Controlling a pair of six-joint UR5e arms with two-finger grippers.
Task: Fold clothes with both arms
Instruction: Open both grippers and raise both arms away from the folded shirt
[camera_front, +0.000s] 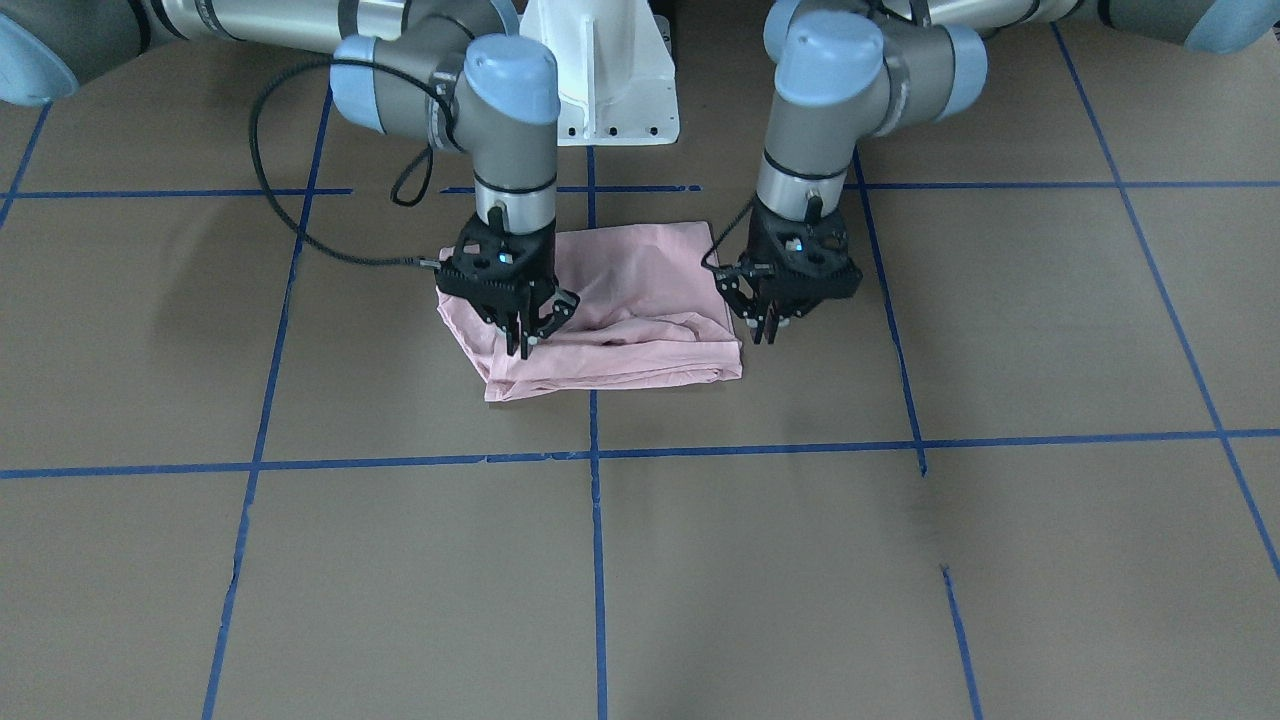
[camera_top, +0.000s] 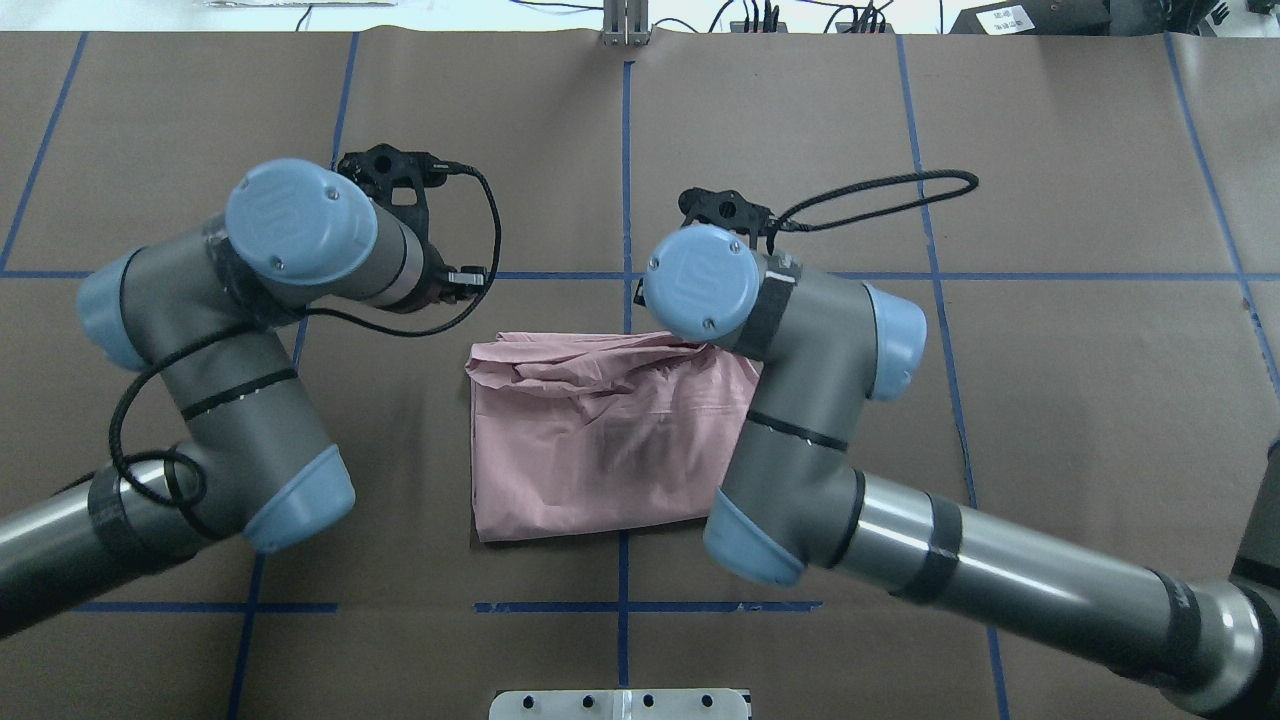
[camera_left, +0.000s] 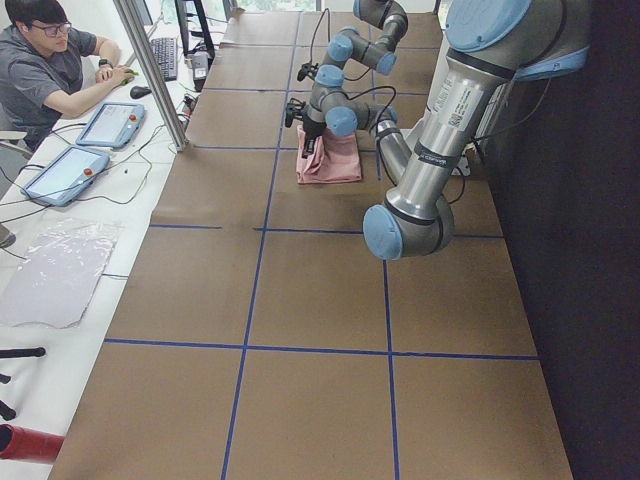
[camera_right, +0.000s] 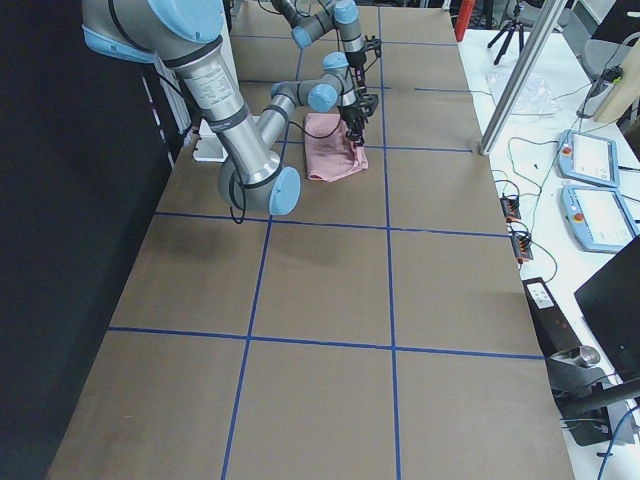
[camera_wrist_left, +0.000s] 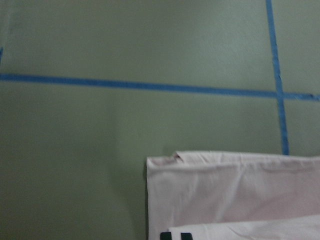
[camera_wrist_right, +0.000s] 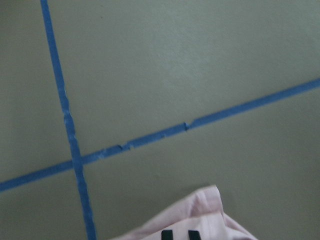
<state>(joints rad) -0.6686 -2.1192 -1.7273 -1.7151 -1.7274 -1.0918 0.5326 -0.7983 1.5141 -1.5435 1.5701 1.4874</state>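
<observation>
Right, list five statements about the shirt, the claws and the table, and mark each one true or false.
1. The T-shirt lies folded on the table. True.
2. Its Snoopy drawing faces up. False: only plain pink cloth shows.
3. The right claw and the left claw point down at opposite ends of the shirt. True.
4. The shirt hangs in the air between the two claws. False: it rests on the table.
5. Red tape lines cross the table. False: the tape lines are blue.
</observation>
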